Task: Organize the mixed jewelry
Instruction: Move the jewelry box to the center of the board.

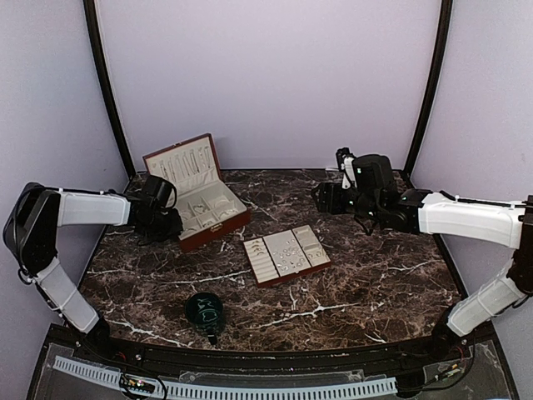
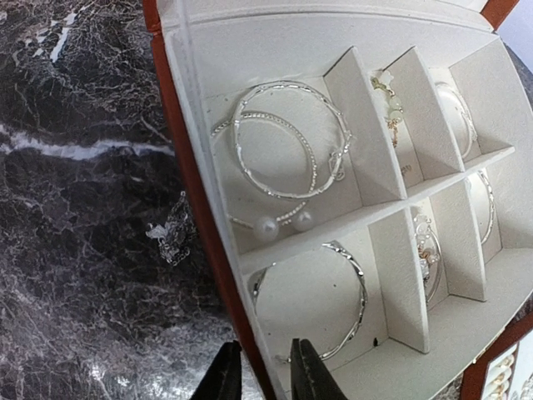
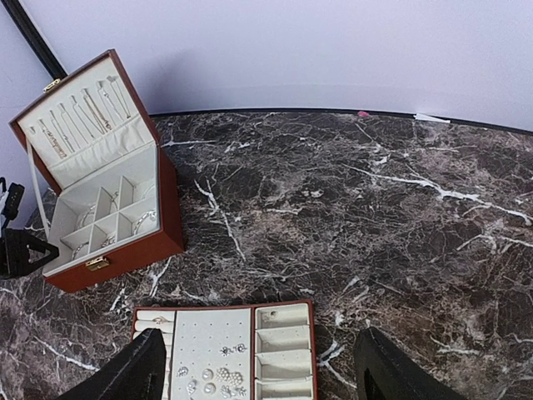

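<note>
Left wrist view: mixed jewelry (image 2: 287,142) lies in the box (image 2: 250,42) compartments, centre frame — light, thin, slippery, easily bent; pinch a hoop's rim. Bottom edge, left fingers (image 2: 310,375) narrow, astride the box wall — grip cannot be told. Elsewhere, right fingers (image 3: 125,379) wide, empty.

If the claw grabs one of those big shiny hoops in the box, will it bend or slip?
Probably stiff: the hoops keep neat round shapes lying in the box. Likely light and slippery too, being thin shiny wire. Stood on edge, one might roll.
</note>
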Controlling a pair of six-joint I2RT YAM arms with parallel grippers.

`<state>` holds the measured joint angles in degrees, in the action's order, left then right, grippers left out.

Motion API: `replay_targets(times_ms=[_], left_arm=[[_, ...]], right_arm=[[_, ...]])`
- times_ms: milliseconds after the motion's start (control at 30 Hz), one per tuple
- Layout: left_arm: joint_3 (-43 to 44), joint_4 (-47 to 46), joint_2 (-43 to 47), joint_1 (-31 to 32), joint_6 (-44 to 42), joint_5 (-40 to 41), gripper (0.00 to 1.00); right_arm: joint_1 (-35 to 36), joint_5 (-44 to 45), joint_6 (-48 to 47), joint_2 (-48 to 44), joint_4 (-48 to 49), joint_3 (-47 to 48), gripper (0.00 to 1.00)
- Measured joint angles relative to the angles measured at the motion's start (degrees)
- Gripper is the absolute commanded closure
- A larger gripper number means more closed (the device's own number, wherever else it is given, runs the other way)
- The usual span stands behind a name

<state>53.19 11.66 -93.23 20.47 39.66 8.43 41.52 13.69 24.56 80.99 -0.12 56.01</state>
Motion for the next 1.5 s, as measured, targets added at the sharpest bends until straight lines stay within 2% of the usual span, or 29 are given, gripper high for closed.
replay_targets(times_ms=[600,1167,1500], left_arm=[[-9.1,4.5,10.9,-0.1,-11.4,0.7,0.82],[-10.1,15.5,13.8,-0.1,-12.5,3.5,0.82],[-11.7,14.8,15.2,4.5,-14.7,2.7,0.83]], right_arm=[[0.0,-1.0,2.4,-1.1,0.4,-1.2,0.21],[0.0,-1.7,2.3,-1.9,1.4,-1.9,0.21],[0.0,-1.7,2.1,-2.0,1.9,-2.8,0.21]])
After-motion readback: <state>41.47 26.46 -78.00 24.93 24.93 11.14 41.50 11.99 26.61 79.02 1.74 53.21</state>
